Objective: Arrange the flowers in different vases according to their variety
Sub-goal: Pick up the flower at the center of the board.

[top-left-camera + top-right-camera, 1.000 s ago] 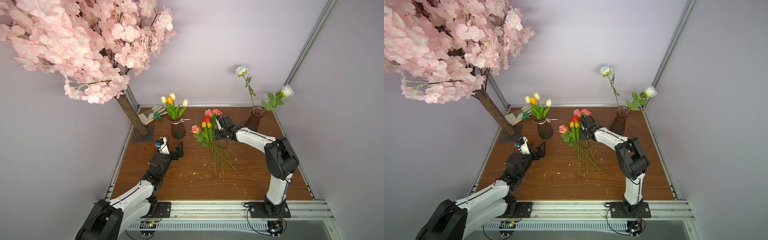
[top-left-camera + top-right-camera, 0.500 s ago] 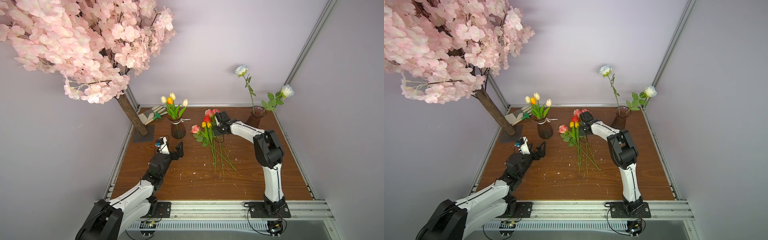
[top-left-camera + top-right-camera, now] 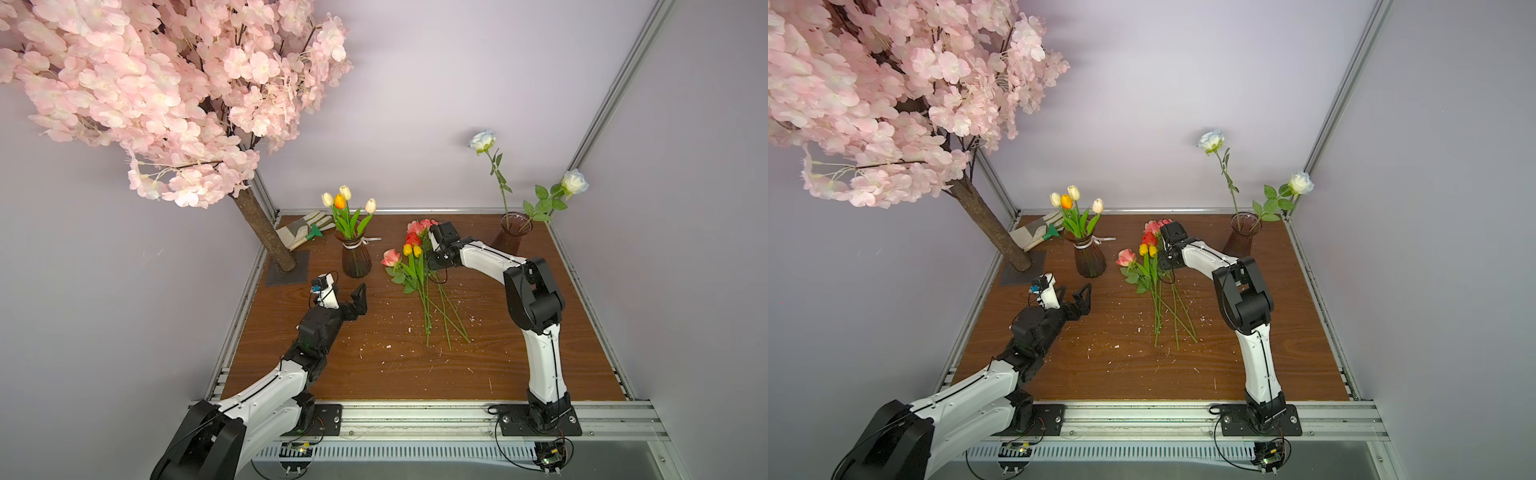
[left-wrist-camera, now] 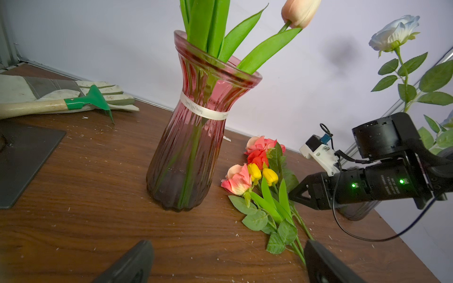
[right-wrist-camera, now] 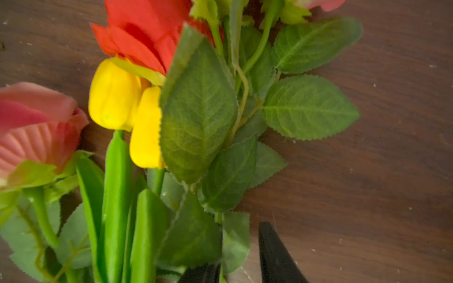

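Now, left gripper (image 3: 347,293): black fingers spread wide and empty, well above the brown wooden tabletop (image 3: 415,374), left of centre.
Left vase: dark reddish ribbed glass vase with a white ribbon (image 3: 356,259), just beyond that gripper, holding cream and orange tulips (image 3: 345,201).
Loose bunch: pink and red leafy roses (image 3: 390,257) and yellow tulips (image 3: 412,250) lying flat at the centre, with heads at the far end and green stems crossing toward the near edge.
Handling: probably light; the stems look thin and springy, the petals and leaves soft cloth. The best hold seems to be the bare stem below the leaves, though crossed stems may drag their neighbours along.
Right gripper (image 5: 241,247): low at the bunch's right side, jaws narrowly parted with a rose leaf between them; nothing visibly pinched.
Right vase: plain reddish-brown ribbed glass vase (image 3: 509,237), far right, holding white roses (image 3: 482,140).
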{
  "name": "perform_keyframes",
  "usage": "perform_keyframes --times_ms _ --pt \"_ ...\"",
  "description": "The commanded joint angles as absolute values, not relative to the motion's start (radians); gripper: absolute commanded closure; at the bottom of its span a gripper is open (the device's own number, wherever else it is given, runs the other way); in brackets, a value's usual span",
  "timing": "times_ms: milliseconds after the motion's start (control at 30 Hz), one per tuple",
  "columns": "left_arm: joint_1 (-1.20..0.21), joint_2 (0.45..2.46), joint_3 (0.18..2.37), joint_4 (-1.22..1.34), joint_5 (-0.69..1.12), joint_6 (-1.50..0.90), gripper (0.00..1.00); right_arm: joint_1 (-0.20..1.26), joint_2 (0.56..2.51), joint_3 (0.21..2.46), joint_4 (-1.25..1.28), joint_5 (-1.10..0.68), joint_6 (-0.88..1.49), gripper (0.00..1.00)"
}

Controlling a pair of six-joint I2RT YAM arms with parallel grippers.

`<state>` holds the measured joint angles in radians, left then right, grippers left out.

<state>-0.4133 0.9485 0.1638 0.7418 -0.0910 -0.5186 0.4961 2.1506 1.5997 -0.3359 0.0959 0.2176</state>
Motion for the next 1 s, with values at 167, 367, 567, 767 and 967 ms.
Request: perform_keyframes --times_ms 167,367,567,767,967 --pt "-0.422 0.941 0.185 0.741 -0.094 -0.503 0.01 0.499 1.996 1.481 -0.312 0.037 0.215 0.67" --pt "-0.422 0.939 0.184 0.740 -0.092 -0.503 0.01 0.500 2.011 1.454 -0.315 0.020 0.199 0.68" --pt "-0.422 0.937 0.184 0.739 -0.093 -0.504 0.01 0.500 2.056 1.480 -0.334 0.029 0.191 0.68" --pt "-0.422 0.930 0.182 0.736 -0.093 -0.502 0.01 0.499 2.096 1.512 -0.355 0.087 0.193 0.70" --pt "-0.422 0.925 0.182 0.735 -0.095 -0.502 0.01 0.499 2.128 1.552 -0.365 0.095 0.200 0.73"
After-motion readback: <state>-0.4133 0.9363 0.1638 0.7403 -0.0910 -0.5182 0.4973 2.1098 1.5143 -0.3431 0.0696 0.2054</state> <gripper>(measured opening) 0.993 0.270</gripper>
